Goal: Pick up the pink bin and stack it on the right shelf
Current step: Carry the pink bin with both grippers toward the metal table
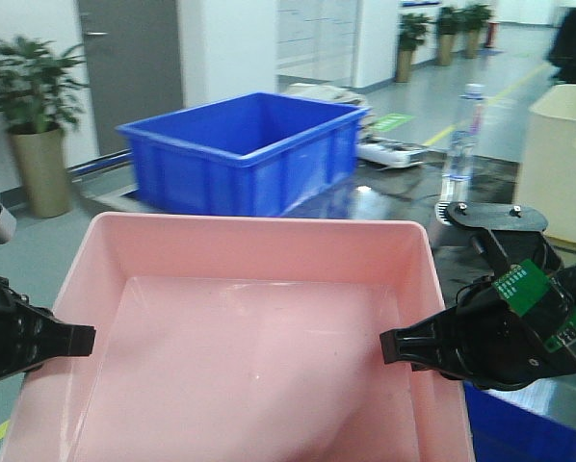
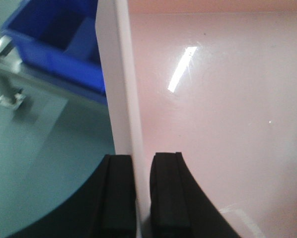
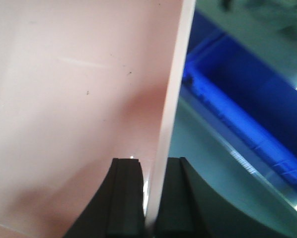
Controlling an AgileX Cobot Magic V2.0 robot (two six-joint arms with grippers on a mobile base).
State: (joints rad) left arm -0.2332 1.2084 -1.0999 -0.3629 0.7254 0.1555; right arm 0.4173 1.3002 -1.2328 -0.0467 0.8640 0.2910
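Observation:
The pink bin (image 1: 259,327) fills the front of the exterior view, held level between my two arms with its hollow empty. My left gripper (image 1: 81,339) is shut on its left wall, one finger inside and one outside (image 2: 141,163). My right gripper (image 1: 394,346) is shut on the right wall in the same way (image 3: 156,166). The wrist views show the bin's smooth pink floor (image 2: 213,99) (image 3: 64,99) and its pale rim running away from the fingers. A dark glossy shelf surface (image 1: 404,197) lies beyond the bin's far right corner.
A blue crate (image 1: 245,149) stands just past the bin's far wall. A clear bottle (image 1: 464,135) and a tall cream bin (image 1: 562,164) stand at the right. Another blue crate (image 1: 519,423) sits low under my right arm. A potted plant (image 1: 33,115) is far left.

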